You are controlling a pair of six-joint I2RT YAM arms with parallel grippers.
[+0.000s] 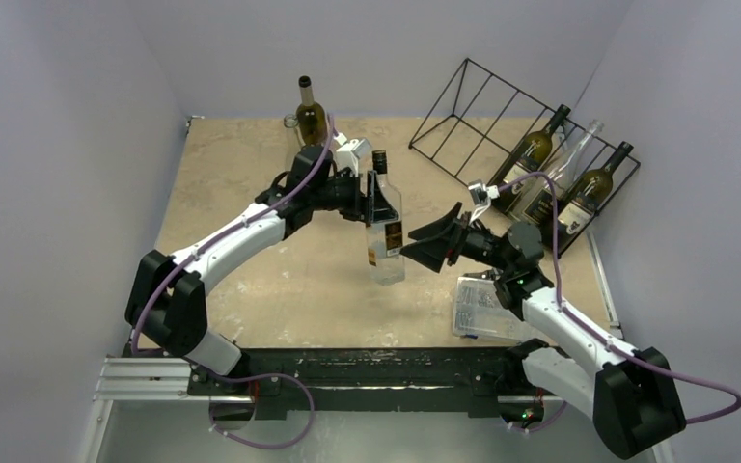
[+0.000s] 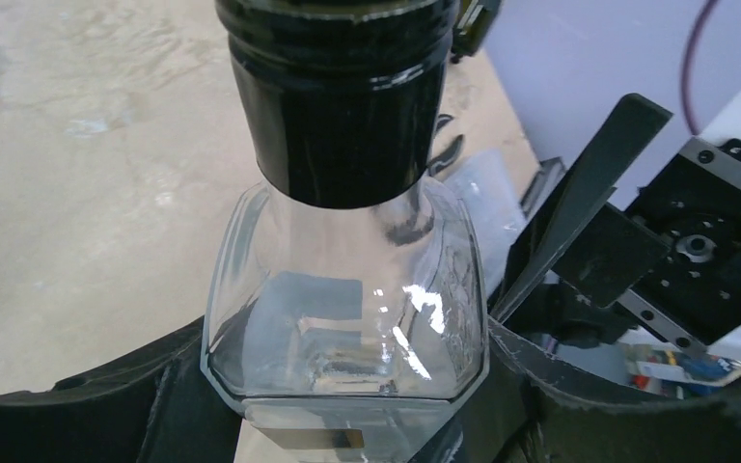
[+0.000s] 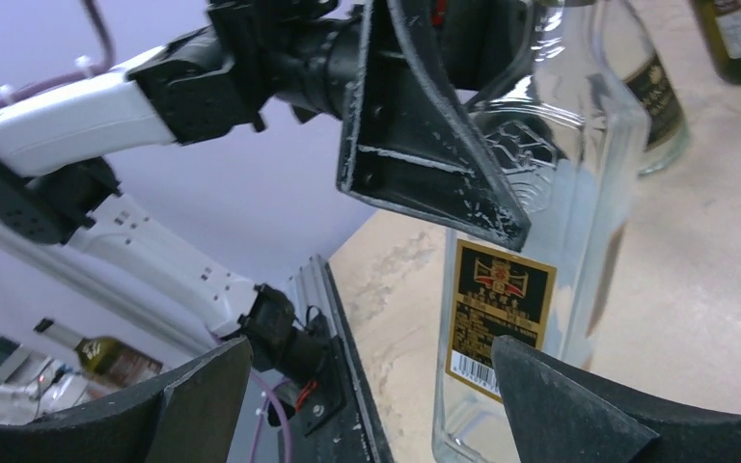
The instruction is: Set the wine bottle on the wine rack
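Two grippers are flanking the clear bottle (image 1: pixel 387 253): the left gripper (image 1: pixel 375 199) is clamping its shoulder, and the right gripper (image 1: pixel 423 247) is gaping wide beside the label. Upright mid-table, well apart from the wine rack (image 1: pixel 437 102), it is looking rigid, slick and breakable, with the flat sides offering the surest hold. Its black-and-gold label is showing a cross emblem and a barcode, but the writing is too small to read.

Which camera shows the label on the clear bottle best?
Right wrist: the label sits close and faces the lens. Top external shows it tiny; left wrist shows mostly the clear bottle's cap and shoulders.
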